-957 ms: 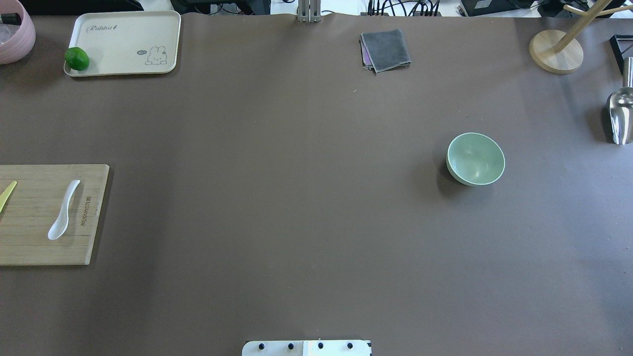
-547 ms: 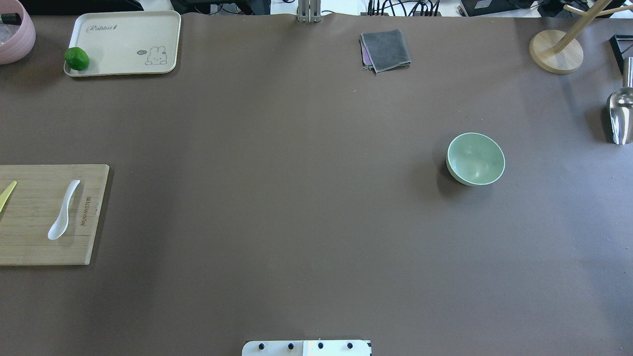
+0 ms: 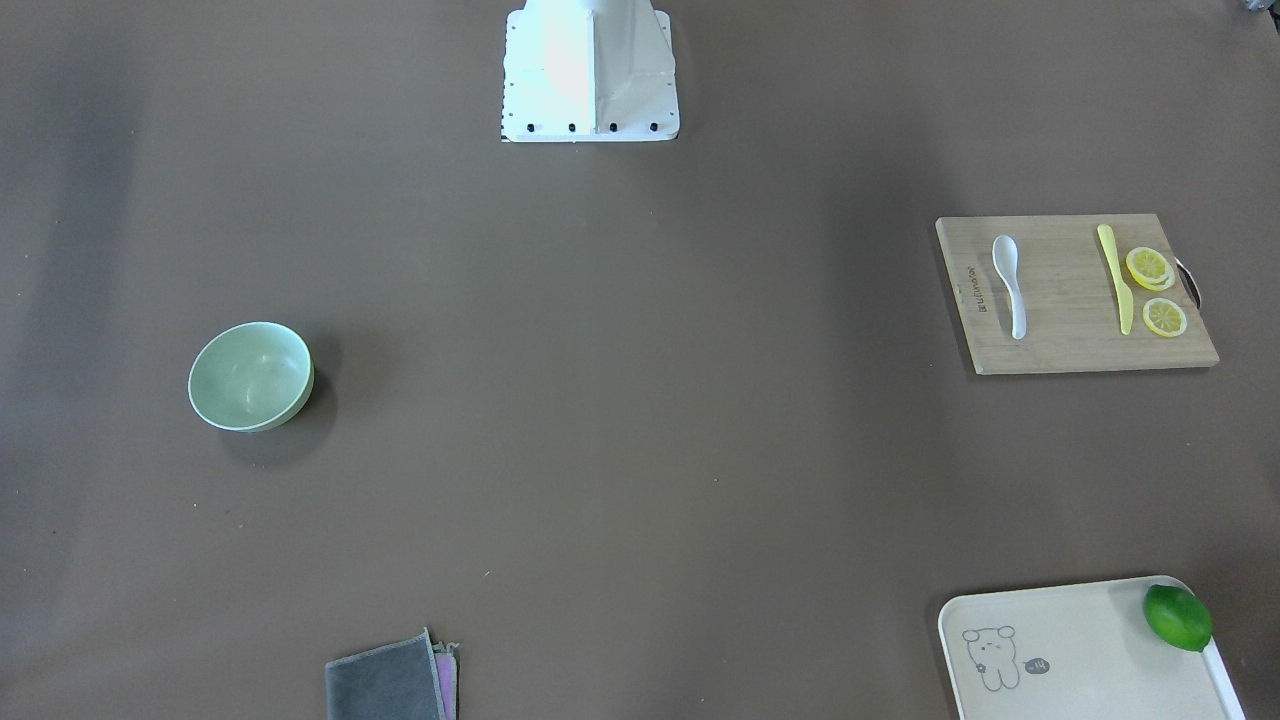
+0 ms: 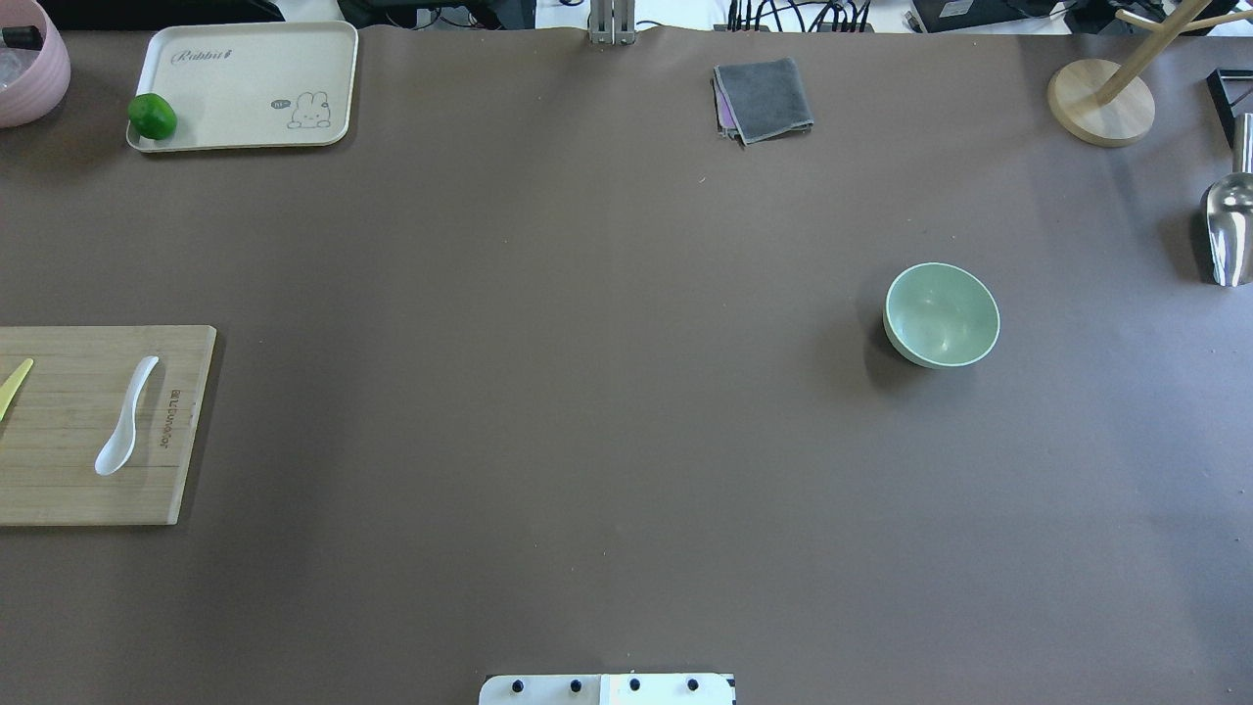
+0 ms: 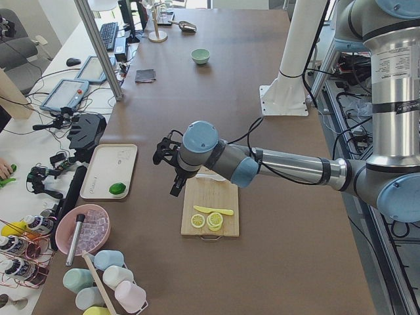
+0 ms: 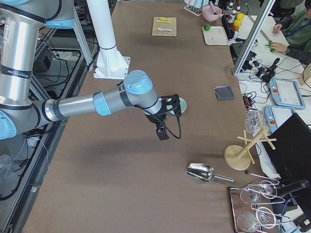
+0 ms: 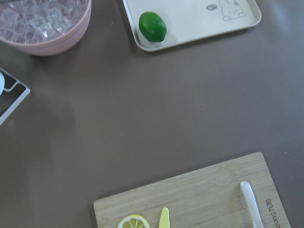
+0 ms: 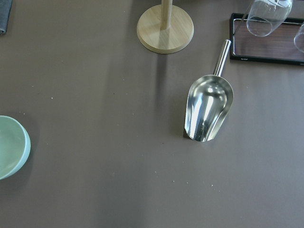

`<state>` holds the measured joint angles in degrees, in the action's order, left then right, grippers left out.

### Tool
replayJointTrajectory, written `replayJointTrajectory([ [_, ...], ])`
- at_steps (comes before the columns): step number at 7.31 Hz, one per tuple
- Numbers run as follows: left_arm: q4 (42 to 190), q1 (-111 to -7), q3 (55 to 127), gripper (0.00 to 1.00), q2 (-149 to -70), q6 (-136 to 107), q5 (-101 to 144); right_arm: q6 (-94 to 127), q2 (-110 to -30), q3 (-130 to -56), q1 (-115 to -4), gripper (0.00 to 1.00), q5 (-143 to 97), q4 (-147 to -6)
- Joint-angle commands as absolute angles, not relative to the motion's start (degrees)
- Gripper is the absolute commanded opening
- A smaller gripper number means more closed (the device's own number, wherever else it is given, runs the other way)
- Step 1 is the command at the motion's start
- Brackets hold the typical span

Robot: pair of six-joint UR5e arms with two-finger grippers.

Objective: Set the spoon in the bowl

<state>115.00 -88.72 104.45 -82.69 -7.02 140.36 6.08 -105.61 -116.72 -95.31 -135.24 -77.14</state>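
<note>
The white spoon [image 4: 127, 416] lies on a wooden cutting board [image 4: 59, 490] at the table's left edge; it also shows in the front view [image 3: 1010, 285] and its handle in the left wrist view [image 7: 251, 209]. The mint-green bowl [image 4: 942, 314] stands empty on the right half, also in the front view [image 3: 250, 377] and at the right wrist view's left edge [image 8: 9, 147]. My left gripper [image 5: 174, 186] hangs high above the board's far edge; my right gripper [image 6: 163, 132] hangs beside the bowl. Both show only in side views, and both are wide open.
A pale-yellow knife [image 3: 1115, 278] and lemon slices [image 3: 1150, 268] lie on the board. A cream tray [image 4: 245, 88] holds a lime [image 4: 152, 116]; a pink bowl of ice [image 7: 45, 23] stands beside it. A grey cloth [image 4: 764, 98], a wooden stand [image 4: 1101, 103] and a metal scoop [image 8: 209, 107] lie towards the far side.
</note>
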Motion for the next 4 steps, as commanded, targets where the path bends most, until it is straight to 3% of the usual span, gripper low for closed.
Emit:
replayJointTrajectory([
  [1,126.1,-88.6,100.7,0.99,-82.5,-7.4,140.7,6.8,-106.3,-107.3,-95.3,1.00,-135.7,-60.6],
  [4,131.5,-81.4,100.0,0.99,-83.1,-21.1,140.7,29.7,-104.9,-106.5,-83.5,0.97,-133.8,-58.1],
])
